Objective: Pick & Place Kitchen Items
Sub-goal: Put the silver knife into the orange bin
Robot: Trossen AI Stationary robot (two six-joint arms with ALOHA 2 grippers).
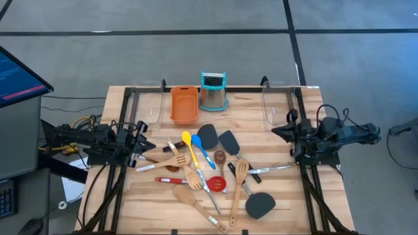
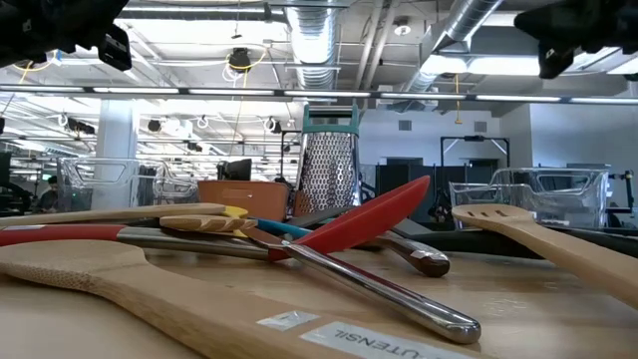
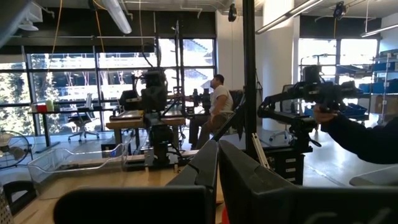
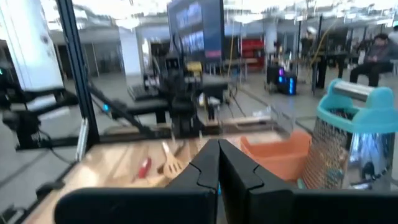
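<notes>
Grippers sit parked at the two side edges of the table (image 1: 274, 196), both clenched on nothing. The left gripper (image 1: 142, 134) is at nine o'clock in the overhead view, its fingers (image 3: 205, 168) pressed flat together in its wrist view. The right gripper (image 1: 277, 132) is at three o'clock, its fingers (image 4: 208, 165) likewise pinched shut and empty.

The kitchen items (image 1: 209, 176) lie heaped between the two, toward six o'clock of the table's middle, apart from both claws. From the left gripper the pile spreads toward four o'clock, its nearest handles just beside that claw; from the right gripper it lies toward eight o'clock. In the heap: a yellow spoon (image 1: 187, 138) and a blue spoon (image 1: 196, 140) side by side, two black turners (image 1: 209, 135) just beyond them, a red spoon (image 1: 217, 184) near the middle, a wooden slotted spatula (image 1: 240, 171) and a further black turner (image 1: 260, 205) toward five o'clock, and a wooden spoon (image 1: 183, 194) toward six.

At twelve o'clock, beyond the pile, an orange tray (image 1: 184, 104) stands just beside a steel box grater (image 1: 213, 91) with a teal top.

A person (image 3: 217, 102) sits in the room behind.
</notes>
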